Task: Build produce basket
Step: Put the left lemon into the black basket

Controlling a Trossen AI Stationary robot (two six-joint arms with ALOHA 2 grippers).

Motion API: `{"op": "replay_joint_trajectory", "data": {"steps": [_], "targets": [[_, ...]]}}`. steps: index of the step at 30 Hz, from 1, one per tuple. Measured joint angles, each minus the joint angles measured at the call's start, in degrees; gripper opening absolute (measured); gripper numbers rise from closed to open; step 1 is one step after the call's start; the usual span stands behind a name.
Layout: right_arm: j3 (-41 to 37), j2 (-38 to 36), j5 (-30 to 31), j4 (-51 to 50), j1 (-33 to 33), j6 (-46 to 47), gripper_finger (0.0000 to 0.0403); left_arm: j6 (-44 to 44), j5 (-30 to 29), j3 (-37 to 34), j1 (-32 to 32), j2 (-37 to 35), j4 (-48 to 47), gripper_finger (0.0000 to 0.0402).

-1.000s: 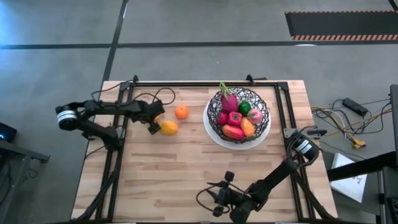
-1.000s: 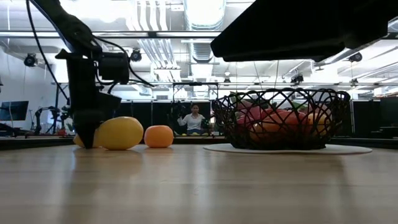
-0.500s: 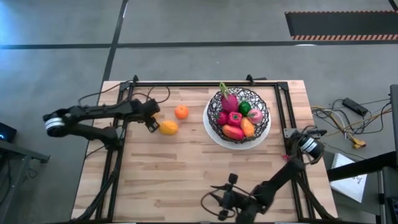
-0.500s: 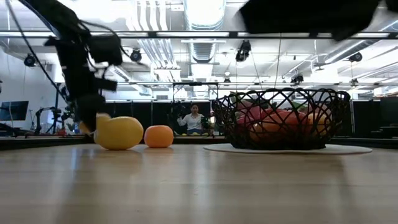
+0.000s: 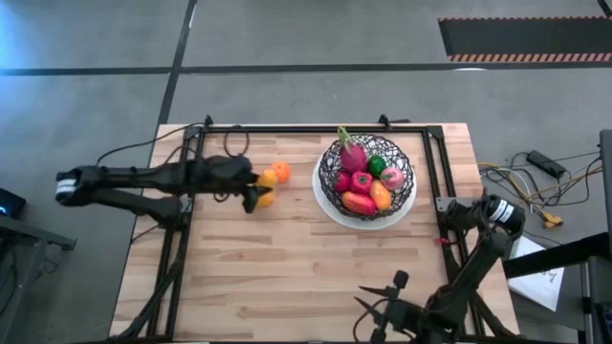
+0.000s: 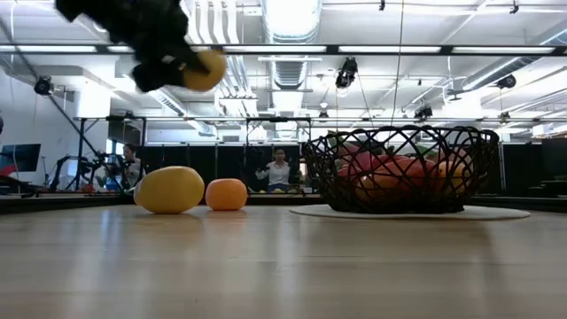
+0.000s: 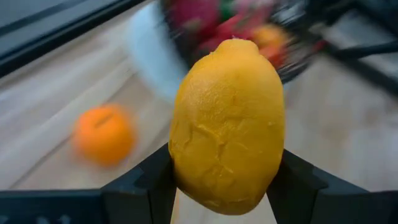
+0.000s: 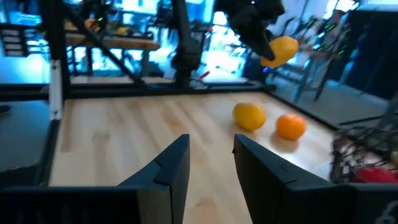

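Low view | wooden table | seated person behind | left jaws grasp lemon

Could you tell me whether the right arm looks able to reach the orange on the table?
Probably yes: bare table lies between the open right gripper and the orange. The left gripper, holding a lemon, hangs close by, so they could clash.

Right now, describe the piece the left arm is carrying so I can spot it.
Look left of the basket. The left gripper clamps a yellow lemon in the air; the second lemon and the orange lie on the table.
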Motion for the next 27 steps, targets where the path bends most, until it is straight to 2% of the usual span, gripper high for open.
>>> {"op": "replay_joint_trajectory", "data": {"steps": [4,9,15,19,23,27], "targets": [[0.0,1.4,2.5,0.0,0.1,0.9,0.0116,-1.9,0.1,6.8,-3.6,10.0,7.9,0.0178],[0.0,2.5,2.7,0.0,0.1,2.9,0.0116,0.2,-0.1,23.4,-2.8,27.0,5.0,0.0178],[0.0,2.6,2.7,0.5,0.4,3.1,0.0116,1.5,-0.3,46.5,-0.5,46.5,-8.0,0.0178],[0.0,2.8,2.7,1.3,0.7,3.7,0.0116,0.3,-4.2,58.6,0.7,56.7,-18.4,0.0184],[0.0,3.4,2.6,1.3,1.9,4.9,0.0116,0.1,-6.4,65.9,1.8,63.6,-25.0,0.0205],[0.0,3.7,2.9,1.4,3.8,5.6,0.0116,0.1,-6.0,67.5,2.5,66.6,-25.4,0.0212]]}}
